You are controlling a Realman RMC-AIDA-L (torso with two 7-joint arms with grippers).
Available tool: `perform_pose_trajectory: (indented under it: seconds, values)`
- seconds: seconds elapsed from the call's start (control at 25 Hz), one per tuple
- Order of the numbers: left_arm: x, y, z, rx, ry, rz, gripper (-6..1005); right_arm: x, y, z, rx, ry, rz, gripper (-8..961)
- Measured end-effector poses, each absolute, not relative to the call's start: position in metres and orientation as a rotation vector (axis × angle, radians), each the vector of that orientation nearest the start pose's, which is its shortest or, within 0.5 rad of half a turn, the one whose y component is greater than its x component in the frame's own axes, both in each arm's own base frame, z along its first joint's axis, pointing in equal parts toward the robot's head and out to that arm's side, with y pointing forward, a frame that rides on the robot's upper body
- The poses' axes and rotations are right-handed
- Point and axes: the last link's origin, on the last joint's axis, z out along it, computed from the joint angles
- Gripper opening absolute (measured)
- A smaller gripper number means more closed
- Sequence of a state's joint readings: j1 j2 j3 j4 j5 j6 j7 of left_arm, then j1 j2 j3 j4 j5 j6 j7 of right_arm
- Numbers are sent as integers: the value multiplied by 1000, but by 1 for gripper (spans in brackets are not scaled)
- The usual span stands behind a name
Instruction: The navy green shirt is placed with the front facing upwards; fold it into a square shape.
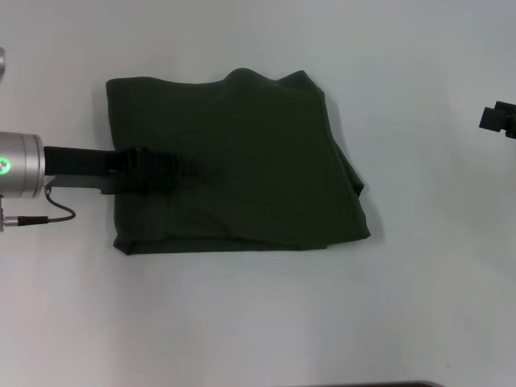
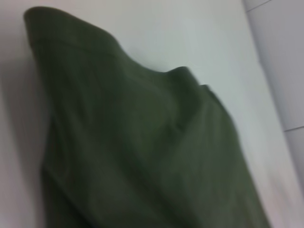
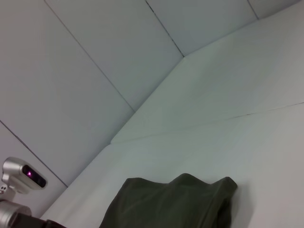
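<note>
The navy green shirt (image 1: 242, 161) lies folded into a rough square near the middle of the white worktop (image 1: 258, 322), plain green side up, with layered edges showing along its near and right sides and a small bump at the far edge. The left claw (image 1: 173, 168) reaches in from the left, low over the shirt's left half (its dark fingers blur into the cloth, so I cannot tell whether they are spread or pinching fabric). The right claw (image 1: 500, 119) sits well off at the right edge, apart from the shirt; its opening cannot be judged either.
</note>
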State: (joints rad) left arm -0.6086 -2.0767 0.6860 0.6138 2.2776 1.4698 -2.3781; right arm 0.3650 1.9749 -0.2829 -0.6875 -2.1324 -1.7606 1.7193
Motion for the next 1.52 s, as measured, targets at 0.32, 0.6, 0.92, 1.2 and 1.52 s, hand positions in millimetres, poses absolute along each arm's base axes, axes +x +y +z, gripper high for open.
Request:
perform_pose_trajectory:
  seconds: [0.32,0.6,0.92,1.2,1.52]
  values:
    - [-299,336,-1,-2212,-1984,-346,658,345,271,85,-2321,1286,850,765]
    - [-306,325,22,-2219,-1981,-410,658,345,272,86,-2321,1295,848,766]
    - [-290,312,41,-2360,-1943,-590,658,341,276,83,-2341,1287,841,766]
    - [-298,309,52,-2364,-1926,-552,659,335,280,67,-2442,1382,724,765]
    - [-302,306,58,-2351,-1923,-511,659,304,290,48,-2642,1546,594,765]
